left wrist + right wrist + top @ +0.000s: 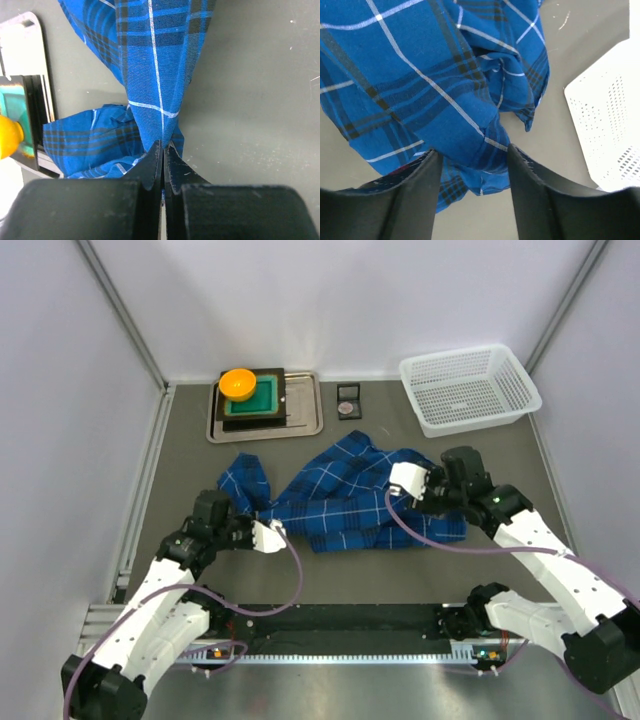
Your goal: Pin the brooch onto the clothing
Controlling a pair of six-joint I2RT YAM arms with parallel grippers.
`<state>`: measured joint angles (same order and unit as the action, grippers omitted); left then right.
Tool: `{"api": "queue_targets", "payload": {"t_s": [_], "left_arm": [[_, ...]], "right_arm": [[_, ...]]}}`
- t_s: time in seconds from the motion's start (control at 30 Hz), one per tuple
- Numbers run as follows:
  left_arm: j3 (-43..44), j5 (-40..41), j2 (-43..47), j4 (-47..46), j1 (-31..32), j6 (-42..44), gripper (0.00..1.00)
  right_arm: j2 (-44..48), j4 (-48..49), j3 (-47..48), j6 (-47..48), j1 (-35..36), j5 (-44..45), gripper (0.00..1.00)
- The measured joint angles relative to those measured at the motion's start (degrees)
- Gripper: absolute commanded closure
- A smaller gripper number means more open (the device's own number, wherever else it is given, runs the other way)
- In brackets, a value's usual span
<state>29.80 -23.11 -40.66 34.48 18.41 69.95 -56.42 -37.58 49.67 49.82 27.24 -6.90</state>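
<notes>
The clothing, a blue plaid shirt, lies crumpled on the grey table. My left gripper is shut on a pinched fold at the shirt's left side; in the left wrist view the fingertips close on the cloth, which stretches away from them. My right gripper is open at the shirt's right side; in the right wrist view its gripper straddles a bunched fold of the shirt without closing on it. The brooch appears as a small round disc in a black case at the back.
A metal tray at the back left carries a green block and an orange round dish, also seen in the left wrist view. A white mesh basket stands at the back right and shows in the right wrist view.
</notes>
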Motion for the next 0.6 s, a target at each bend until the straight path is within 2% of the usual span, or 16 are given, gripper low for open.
{"api": "queue_targets", "payload": {"t_s": [0.2, 0.33, 0.57, 0.6], "left_arm": [[-1.09, 1.51, -2.01, -1.53, 0.00, -1.49, 1.00], [-1.07, 1.73, -3.45, -1.60, 0.00, -1.99, 1.00], [-0.92, 1.46, -5.79, -1.44, -0.11, -2.97, 1.00], [-0.79, 1.40, -6.25, -1.36, -0.11, -3.06, 1.00]], "right_arm": [[0.00, -1.29, -4.02, 4.07, -0.17, 0.09, 0.35], [-0.68, -1.84, -4.70, 6.23, -1.40, 0.02, 0.39], [-2.34, 1.20, -4.68, 9.99, -4.20, 0.83, 0.36], [-2.34, 1.66, -4.68, 10.27, -4.24, 0.87, 0.37]]}}
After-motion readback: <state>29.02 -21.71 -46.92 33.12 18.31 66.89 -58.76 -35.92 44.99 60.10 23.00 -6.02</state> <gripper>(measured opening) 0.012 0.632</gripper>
